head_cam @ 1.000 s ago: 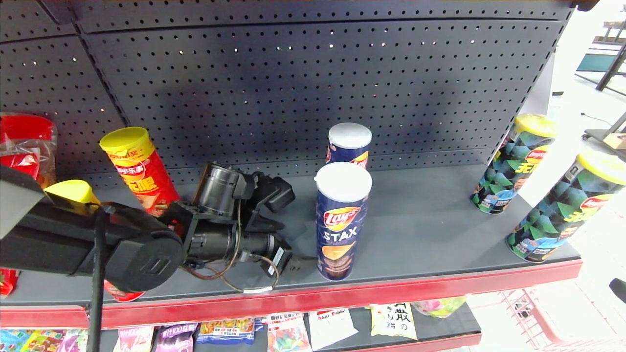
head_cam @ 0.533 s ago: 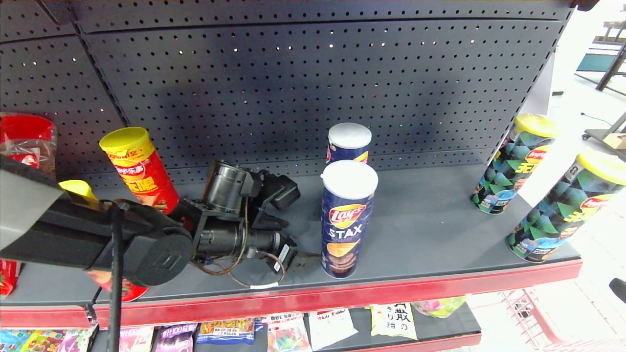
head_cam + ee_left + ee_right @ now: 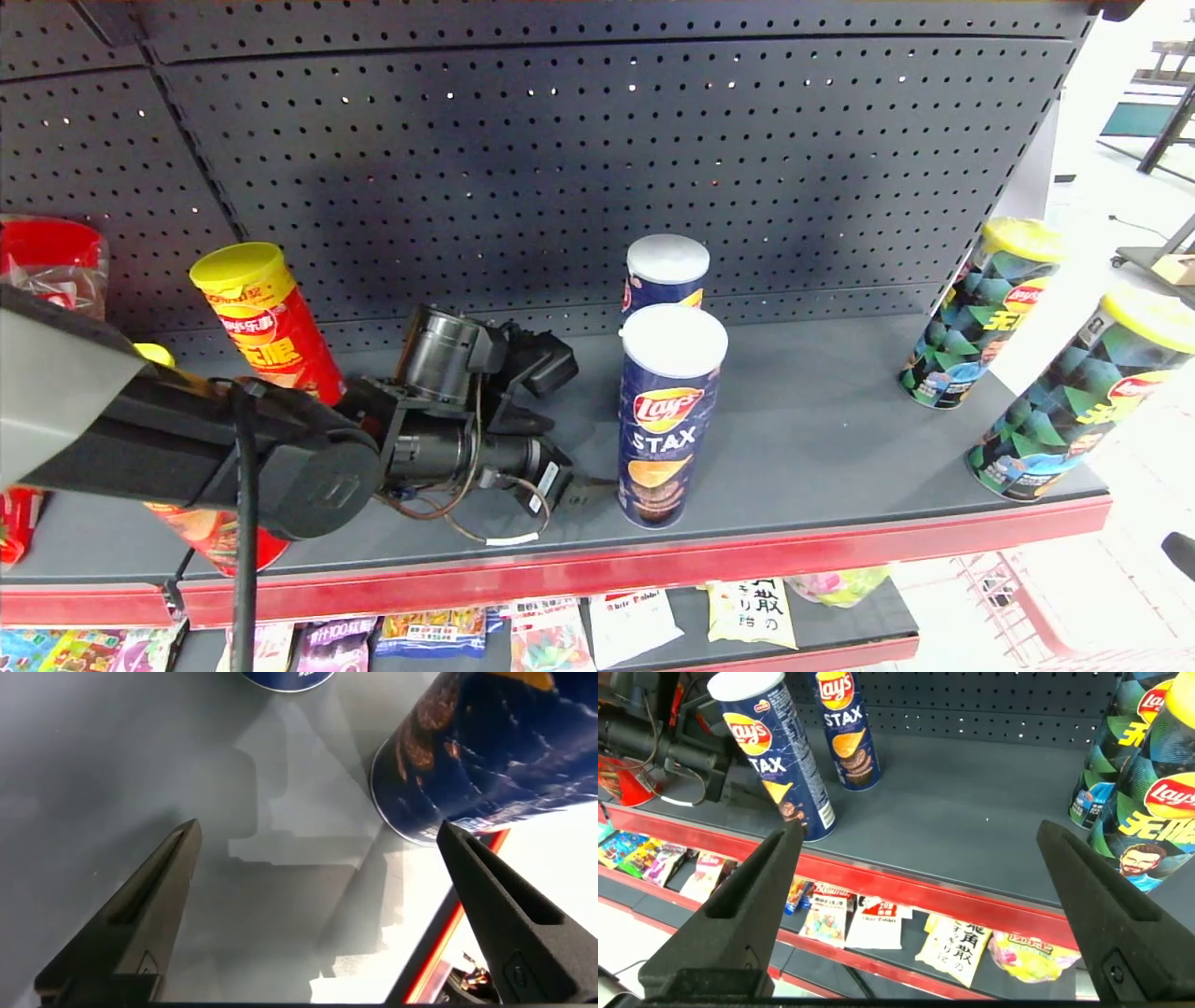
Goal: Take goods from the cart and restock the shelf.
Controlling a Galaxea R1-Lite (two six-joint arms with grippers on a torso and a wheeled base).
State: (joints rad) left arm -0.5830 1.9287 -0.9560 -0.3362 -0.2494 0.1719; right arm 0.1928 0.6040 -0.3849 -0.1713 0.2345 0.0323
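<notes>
Head view, lidded blue chip can (image 3: 670, 415) upright on shelf (image 3: 822, 439)

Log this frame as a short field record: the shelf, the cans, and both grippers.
shelf: grey deck with a red front edge
front blue can: upright near the front edge, white lid on
rear blue can: upright, directly behind the front one
left gripper: low over the deck beside the front blue can's base, fingers open, holding nothing; contact with the can unclear
right gripper: out in front of the shelf, fingers open, empty
red can: yellow lid, at the shelf's left, by the back panel
patterned cans: two, yellow lids, at the right end
</notes>
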